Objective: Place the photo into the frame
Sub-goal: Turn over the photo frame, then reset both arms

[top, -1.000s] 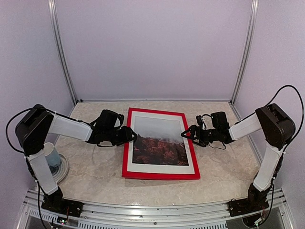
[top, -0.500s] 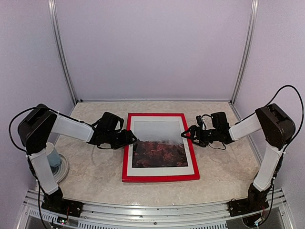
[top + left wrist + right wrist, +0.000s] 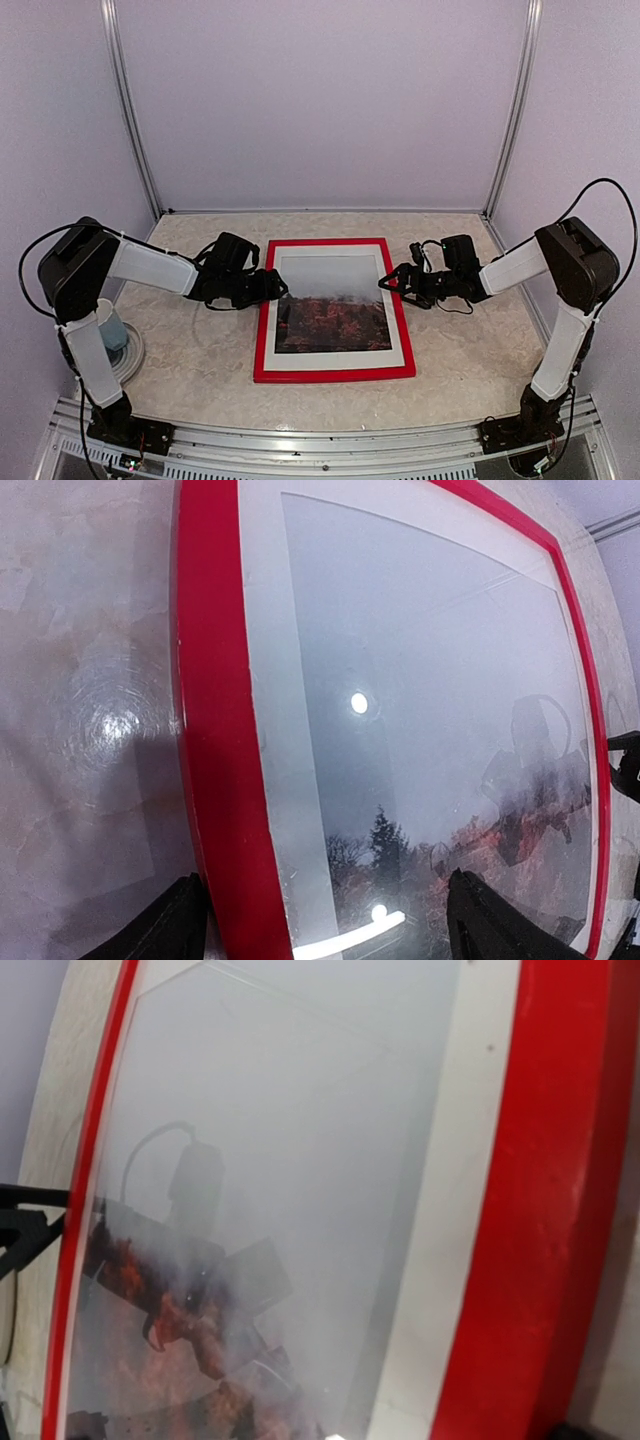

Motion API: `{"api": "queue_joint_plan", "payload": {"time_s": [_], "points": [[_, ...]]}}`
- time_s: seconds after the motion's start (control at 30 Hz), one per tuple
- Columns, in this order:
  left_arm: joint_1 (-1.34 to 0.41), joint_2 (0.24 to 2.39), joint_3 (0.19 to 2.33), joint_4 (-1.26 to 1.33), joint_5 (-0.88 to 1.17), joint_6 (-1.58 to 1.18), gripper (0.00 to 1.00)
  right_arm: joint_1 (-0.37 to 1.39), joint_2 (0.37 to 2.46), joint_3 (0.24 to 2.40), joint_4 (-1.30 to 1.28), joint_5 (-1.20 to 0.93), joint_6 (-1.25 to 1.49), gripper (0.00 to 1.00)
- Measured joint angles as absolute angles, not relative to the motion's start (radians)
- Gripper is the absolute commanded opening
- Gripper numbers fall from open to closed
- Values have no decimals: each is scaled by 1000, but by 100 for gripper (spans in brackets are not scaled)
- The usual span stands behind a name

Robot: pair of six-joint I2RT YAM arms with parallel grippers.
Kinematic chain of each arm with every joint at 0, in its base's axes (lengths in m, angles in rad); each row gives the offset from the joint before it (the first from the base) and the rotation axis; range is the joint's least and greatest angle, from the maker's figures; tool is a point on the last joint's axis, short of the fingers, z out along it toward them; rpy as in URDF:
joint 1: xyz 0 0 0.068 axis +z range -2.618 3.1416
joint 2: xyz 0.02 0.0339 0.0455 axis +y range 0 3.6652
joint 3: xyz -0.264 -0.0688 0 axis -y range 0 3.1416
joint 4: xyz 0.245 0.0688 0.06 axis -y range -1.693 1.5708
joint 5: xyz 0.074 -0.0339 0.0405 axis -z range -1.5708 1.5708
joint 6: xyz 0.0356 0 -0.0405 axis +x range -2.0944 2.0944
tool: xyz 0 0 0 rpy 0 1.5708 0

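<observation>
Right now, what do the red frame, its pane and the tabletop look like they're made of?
Frame: glossy red face, lacquered wood or plastic, judging by its sheen. Pane: clear glass or acrylic, mirroring bright lights. Tabletop: pale veined stone look, possibly laminate.

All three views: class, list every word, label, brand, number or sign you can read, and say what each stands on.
None: no word, number or sign can be read in any view.
The frame has a plain red border with no label.
The photo shows only misty sky and red-orange trees, with no caption.
</observation>
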State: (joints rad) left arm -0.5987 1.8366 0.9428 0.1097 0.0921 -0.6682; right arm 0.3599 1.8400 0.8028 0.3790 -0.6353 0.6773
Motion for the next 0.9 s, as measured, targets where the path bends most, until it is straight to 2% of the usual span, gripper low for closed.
{"api": "queue_joint_plan", "payload": {"time_s": [0.53,0.8,0.9], "points": [[-601,1837,973,96,74,-641,87,364,1835,803,367,-619,672,99],[-603,1823,974,99,35,-640,90,371,1739,799,265,-517,640,99],[-603,1801,974,105,20,-640,97,371,1691,788,240,-482,627,99]]}}
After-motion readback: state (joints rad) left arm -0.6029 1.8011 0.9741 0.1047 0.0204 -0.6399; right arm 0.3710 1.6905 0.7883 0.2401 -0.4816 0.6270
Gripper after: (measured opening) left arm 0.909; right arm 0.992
